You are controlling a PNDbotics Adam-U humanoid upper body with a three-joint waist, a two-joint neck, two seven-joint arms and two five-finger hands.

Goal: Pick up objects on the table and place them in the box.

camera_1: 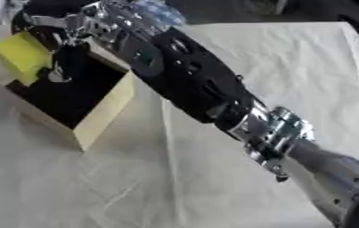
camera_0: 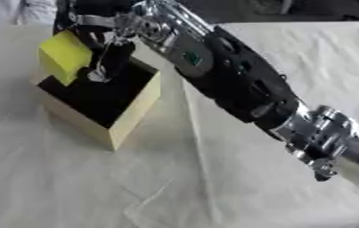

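The black and silver right hand (camera_0: 96, 33) reaches over the open tan wooden box (camera_0: 135, 113) with its dark inside, at the far left of the creased white tablecloth (camera_0: 213, 187). Its fingers grasp a matte yellow foam block (camera_0: 63, 55) held over the box's left rim.

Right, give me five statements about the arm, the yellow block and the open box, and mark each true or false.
1. The right hand is over the open wooden box with the dark inside. True.
2. The yellow block lies on the white cloth, far from the box. False: it is at the box's far left edge, by the hand.
3. The box is closed with a lid. False: it is open on top.
4. The arm comes in from the lower right. True.
5. The left hand is holding the box. False: no left hand is in view.
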